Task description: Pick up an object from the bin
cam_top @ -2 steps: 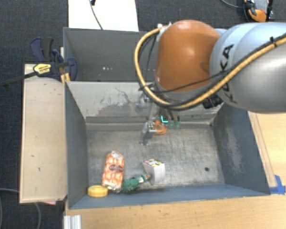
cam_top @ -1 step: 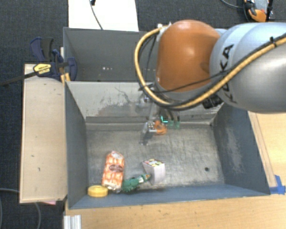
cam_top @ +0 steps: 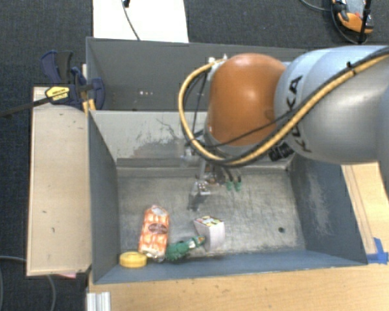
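My gripper point(cam_top: 214, 192) hangs under the orange dome over the middle of the bin floor, open, with nothing between its fingers. One grey fingertip point(cam_top: 196, 199) points down to the left; the green bits beside the cables are small fittings on the gripper's body. A white cube with coloured print point(cam_top: 209, 229) lies just in front of the gripper, apart from it. A green toy point(cam_top: 181, 249) lies against the cube's left side near the front wall. Further left is an orange and white packet point(cam_top: 153, 233).
A yellow disc point(cam_top: 133, 259) sits in the front left corner beside the packet. The arm and its cables reach in from the right and cover the back right of the bin. Bare floor shows to the right of the cube.
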{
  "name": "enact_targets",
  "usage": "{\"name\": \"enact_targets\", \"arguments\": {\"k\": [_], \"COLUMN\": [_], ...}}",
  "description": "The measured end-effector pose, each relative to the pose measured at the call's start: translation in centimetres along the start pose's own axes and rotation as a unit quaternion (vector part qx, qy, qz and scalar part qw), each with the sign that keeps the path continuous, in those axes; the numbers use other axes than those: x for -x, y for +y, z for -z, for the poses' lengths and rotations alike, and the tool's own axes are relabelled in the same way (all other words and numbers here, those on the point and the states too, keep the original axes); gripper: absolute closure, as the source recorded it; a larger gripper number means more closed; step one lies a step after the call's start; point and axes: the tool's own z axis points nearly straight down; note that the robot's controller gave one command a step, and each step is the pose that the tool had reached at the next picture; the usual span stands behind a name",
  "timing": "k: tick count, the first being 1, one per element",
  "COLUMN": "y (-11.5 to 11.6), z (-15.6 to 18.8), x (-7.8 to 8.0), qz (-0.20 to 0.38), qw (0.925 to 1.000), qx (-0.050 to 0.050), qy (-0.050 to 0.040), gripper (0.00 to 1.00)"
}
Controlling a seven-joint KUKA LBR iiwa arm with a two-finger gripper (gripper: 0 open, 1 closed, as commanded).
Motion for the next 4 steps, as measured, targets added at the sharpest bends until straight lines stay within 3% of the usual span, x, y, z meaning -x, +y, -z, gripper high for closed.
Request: {"name": "enact_targets", "arguments": {"k": [1,2,3,4], "y": [1.0,2.1,2.2,2.2], "z": [-4.1,-7.6,-13.1,-12.8], "x": [-0.9,-1.2,-5.2,-4.7], "qz": [0.075,0.143,0.025,0.023], "qw": [0.9972,0.9897,0.9997,0.9997], "qx": [-0.001,0.0,0.0,0.002], "qy": [0.004,0.0032,0.0025,-0.0085], "gripper": [0.0,0.0,1.0,0.0]}}
